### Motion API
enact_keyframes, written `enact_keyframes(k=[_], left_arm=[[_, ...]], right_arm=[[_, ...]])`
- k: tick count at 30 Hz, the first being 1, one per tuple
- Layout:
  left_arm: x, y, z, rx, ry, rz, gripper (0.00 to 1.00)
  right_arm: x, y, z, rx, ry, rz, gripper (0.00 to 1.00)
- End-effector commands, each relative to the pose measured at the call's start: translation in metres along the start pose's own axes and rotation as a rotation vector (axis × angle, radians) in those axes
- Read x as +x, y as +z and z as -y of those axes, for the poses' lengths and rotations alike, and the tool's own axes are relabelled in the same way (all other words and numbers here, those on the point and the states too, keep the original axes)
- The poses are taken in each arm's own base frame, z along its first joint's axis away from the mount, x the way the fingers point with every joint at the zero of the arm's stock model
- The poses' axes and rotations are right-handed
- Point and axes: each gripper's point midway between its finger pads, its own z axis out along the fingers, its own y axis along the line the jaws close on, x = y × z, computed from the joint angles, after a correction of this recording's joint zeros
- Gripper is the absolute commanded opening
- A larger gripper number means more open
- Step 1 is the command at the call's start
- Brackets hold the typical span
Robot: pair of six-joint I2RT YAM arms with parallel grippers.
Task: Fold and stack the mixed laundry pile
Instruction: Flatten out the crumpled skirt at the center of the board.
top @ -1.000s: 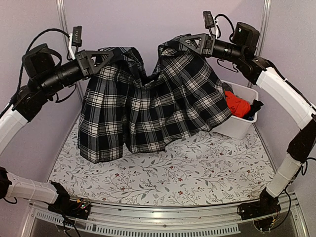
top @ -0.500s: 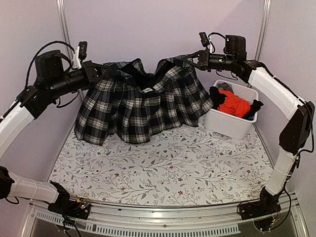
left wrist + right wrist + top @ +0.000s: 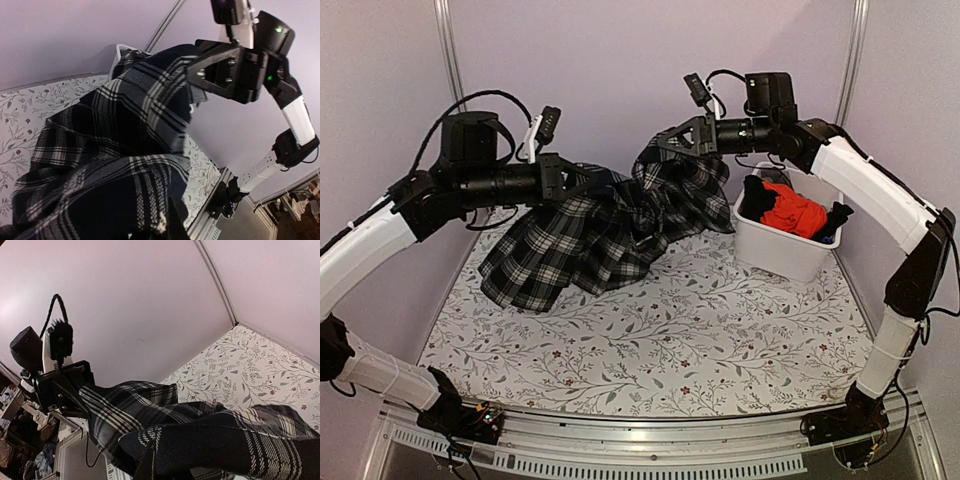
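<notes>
While both arms hold the plaid garment (image 3: pixel 585 245) up off the desk (image 3: pixel 700 340), the step in hand looks like laying it out flat for a first fold. The left gripper (image 3: pixel 588 180) is pinched narrow on one end of the upper edge, and the right gripper (image 3: pixel 668 143) is pinched just as narrow on the other; the fingertips are buried in cloth in both wrist views. Between the two grippers the fabric sags and bunches into a deep fold. Below the left gripper the hem hangs in the air, spreading to that gripper's outer side. Below and outboard of the right gripper sits the white bin (image 3: pixel 790 258), with the orange-red garment (image 3: pixel 795 212) and dark garments (image 3: pixel 757 192) heaped inside.

To do this well, I judge the grippers should first draw apart until the edge between them runs taut and the slack fold is gone. Then both should come down together and level, moving away from where the hem lands, so the cloth lays out rather than dropping in a heap. The right gripper should steer clear of the bin beneath it, since a trailing corner could catch the rim. Soft cloth like this is likely to skew, so an even pull on both ends matters more than speed. Neither grip should let go until the upper edge lies on the desk directly beneath each gripper.
</notes>
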Motion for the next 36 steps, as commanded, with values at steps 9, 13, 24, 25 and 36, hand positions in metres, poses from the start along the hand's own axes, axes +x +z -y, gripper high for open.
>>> enact_keyframes(k=[9,13,24,25,36], left_arm=[[-0.040,-0.058,-0.043,-0.106,-0.127,0.195,0.00],[-0.057,-0.057,-0.096,-0.163,-0.177,0.246,0.00],[-0.182,-0.037,-0.215,-0.118,-0.099,0.399,0.00],[-0.193,-0.039,-0.207,-0.104,-0.040,0.413,0.00],[-0.009,-0.048,-0.266,-0.242,-0.241,0.298,0.00]], right_arm=[[-0.035,-0.040,-0.007,0.063,-0.017,0.131,0.00],[-0.055,-0.036,0.029,0.093,0.007,0.186,0.00],[-0.120,0.007,0.154,-0.093,0.104,0.416,0.00],[-0.121,0.007,0.155,-0.116,0.113,0.430,0.00],[0.018,0.040,0.211,-0.001,0.154,0.189,0.00]])
